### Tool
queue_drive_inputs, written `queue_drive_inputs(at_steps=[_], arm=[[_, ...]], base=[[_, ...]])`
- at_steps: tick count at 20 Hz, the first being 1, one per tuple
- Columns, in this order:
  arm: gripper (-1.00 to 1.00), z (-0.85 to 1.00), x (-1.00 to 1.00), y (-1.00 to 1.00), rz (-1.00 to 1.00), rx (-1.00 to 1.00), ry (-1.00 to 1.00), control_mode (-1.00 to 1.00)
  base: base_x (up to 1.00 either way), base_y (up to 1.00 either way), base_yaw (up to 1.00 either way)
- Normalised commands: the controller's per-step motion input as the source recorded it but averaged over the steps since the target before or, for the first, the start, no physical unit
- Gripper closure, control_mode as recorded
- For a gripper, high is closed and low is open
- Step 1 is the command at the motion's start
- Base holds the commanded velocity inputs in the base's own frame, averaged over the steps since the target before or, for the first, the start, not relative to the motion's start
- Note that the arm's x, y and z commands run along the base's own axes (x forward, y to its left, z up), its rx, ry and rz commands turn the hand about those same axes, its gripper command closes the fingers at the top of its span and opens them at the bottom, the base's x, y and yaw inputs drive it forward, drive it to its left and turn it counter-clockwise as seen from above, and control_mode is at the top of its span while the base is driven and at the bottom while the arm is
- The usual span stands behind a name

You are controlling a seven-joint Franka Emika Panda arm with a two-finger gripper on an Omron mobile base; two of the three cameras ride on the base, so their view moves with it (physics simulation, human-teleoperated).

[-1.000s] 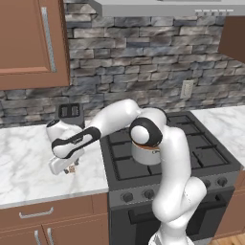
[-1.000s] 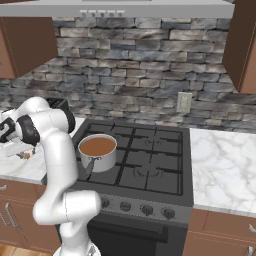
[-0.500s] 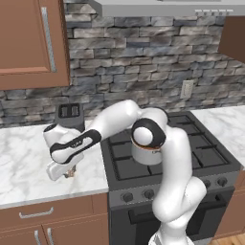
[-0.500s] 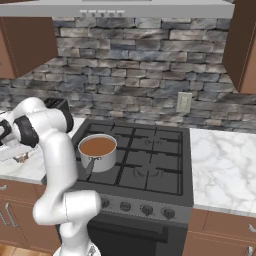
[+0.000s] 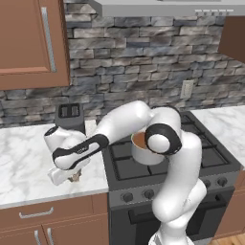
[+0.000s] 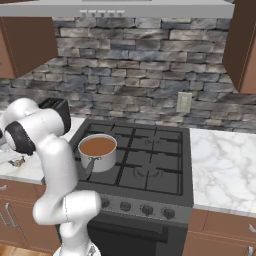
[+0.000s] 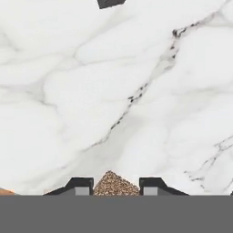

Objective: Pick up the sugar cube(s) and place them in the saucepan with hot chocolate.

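My gripper [image 5: 73, 178] is just above the marble counter left of the stove, also seen at the gripper [image 6: 18, 161] in the right base view. In the hand view a speckled brown sugar cube [image 7: 114, 184] sits between the two fingertips [image 7: 82, 185], which press against its sides; the gripper [image 7: 116, 186] is shut on it. An orange sliver [image 7: 4, 192] shows at the lower left edge, the wooden cabinet front past the counter's edge. The steel saucepan [image 6: 98, 150] with brown liquid stands on the front left burner, and the saucepan [image 5: 141, 145] is partly hidden by my arm.
A black two-slot toaster [image 5: 70, 115] stands against the stone wall behind the gripper. The black stove [image 6: 145, 160] lies right of the counter [image 5: 24, 158]. More marble counter [image 6: 225, 165] extends right of the stove. Wooden cabinets hang above.
The hand has lifted the cube and drawn back toward the counter's front edge. Saucepan and toaster have not moved.
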Motion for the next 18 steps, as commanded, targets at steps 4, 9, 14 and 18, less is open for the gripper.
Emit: queue_drive_inputs(at_steps=[4,9,14,18], arm=[[1.0,0.6,-0.62,-0.88,-0.24,0.05,-0.19,-1.0],[1.0,0.82,-0.23,-0.92,-0.26,0.04,-0.16,-1.0],[1.0,1.0,-0.02,-0.8,-0.21,0.14,-0.08,-1.0],[1.0,1.0,0.0,-0.64,-0.19,0.14,0.0,-1.0]], base=[[0.0,0.0,0.0],[0.0,0.0,0.0],[0.0,0.0,0.0],[0.0,0.0,0.0]])
